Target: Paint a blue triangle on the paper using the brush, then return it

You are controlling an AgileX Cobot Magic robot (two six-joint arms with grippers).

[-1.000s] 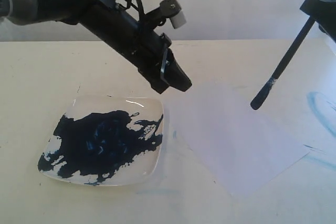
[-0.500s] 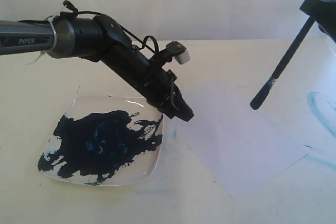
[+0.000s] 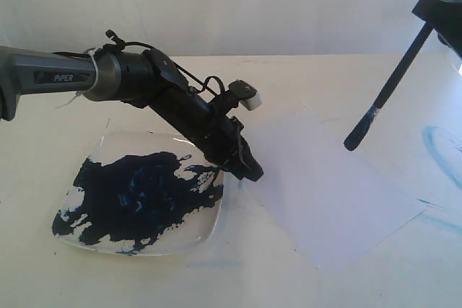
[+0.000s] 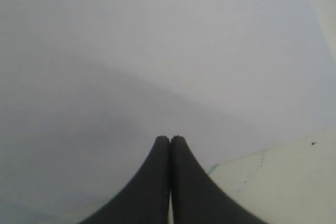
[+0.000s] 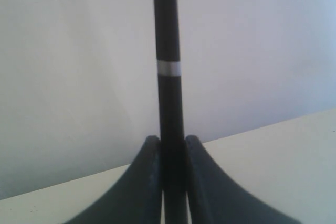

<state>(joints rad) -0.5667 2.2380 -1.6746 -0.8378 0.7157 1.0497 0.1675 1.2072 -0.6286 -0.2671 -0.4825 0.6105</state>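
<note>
Holding the brush (image 3: pixel 393 84) well up its handle, the right gripper (image 5: pixel 169 139) is clamped on it, jaws pressed to both sides of the black shaft. Brush slants down w/ its dark-blue bristle tip hanging over the far right part of the paper (image 3: pixel 325 192), apart from the sheet. Paper lies flat on the table (image 3: pixel 58 99), just beside the plate (image 3: pixel 115 143), and is blank. No blue triangle visible, so painting looks not yet begun.

The left gripper (image 3: pixel 250 169) has jaws together, nothing btwn them, tips low at the paper's edge nearest the plate. Can't tell if they press the sheet or hover just above it.

Risks, as I judge them:
- Paper slides or wrinkles once bristles drag, esp. if the left tips aren't really pinning it. Thin sheet, one edge held at best.
- Grip is far from the tip, so the brush may wobble or pivot in the jaws under pressure, giving crooked sides or an open corner.
- Coming down too hard splays the bristles: blob instead of a line.
- A stroke started this near the right edge could run off onto the table, where a pale blue smear (image 3: pixel 440 146) already sits.
- Left arm is v. close to the wet paint on the plate; a small shift could carry paint onto the paper.
</note>
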